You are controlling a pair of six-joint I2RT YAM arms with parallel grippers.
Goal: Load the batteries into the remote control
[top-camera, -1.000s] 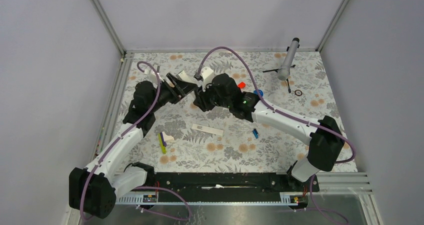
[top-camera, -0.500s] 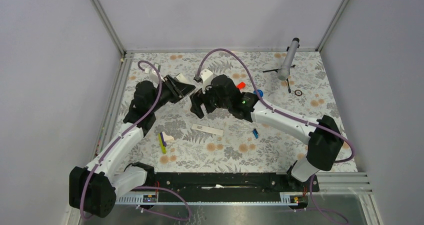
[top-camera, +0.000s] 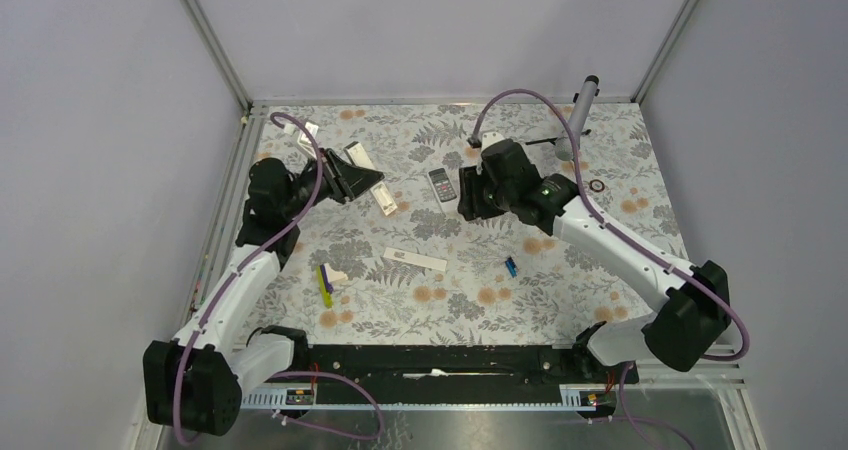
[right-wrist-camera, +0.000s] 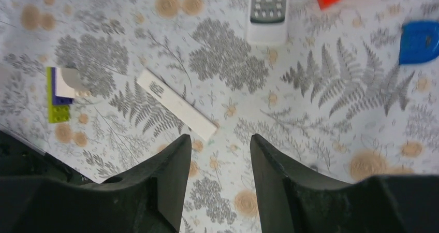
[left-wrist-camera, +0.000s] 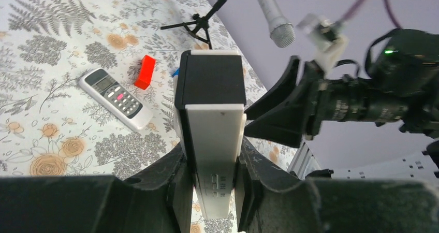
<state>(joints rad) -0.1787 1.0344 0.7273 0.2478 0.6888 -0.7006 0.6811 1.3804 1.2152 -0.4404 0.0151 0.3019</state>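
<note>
From above, we see the remote control (top-camera: 441,183) lying flat on the flowered bench (top-camera: 450,315), between the two hands and touching neither of them. The left hand (top-camera: 366,180) is closed on a white-and-black box (top-camera: 384,201). The right hand (top-camera: 467,196) is just to the right of the remote control. The blue battery (top-camera: 510,266) lies nearer to the front edge, to the right of a long white bar (top-camera: 414,260) and well apart from the remote control. A yellow-green block (top-camera: 324,285) lies further left, and a microphone (top-camera: 573,125) on a small tripod stands in the far right corner. In the left wrist view the box fills the middle, pressed between both fingers, and hides the bench behind it. Left of it is the remote control, with a red piece (left-wrist-camera: 145,71) near it. The black fingers of the right hand point toward the box without touching it. In the right wrist view the fingers stand moderately apart with nothing between them. Under them lies the white bar. The button end of the remote control shows at the top edge, and the red piece and a blue cap (right-wrist-camera: 419,41) are on the right.
</note>
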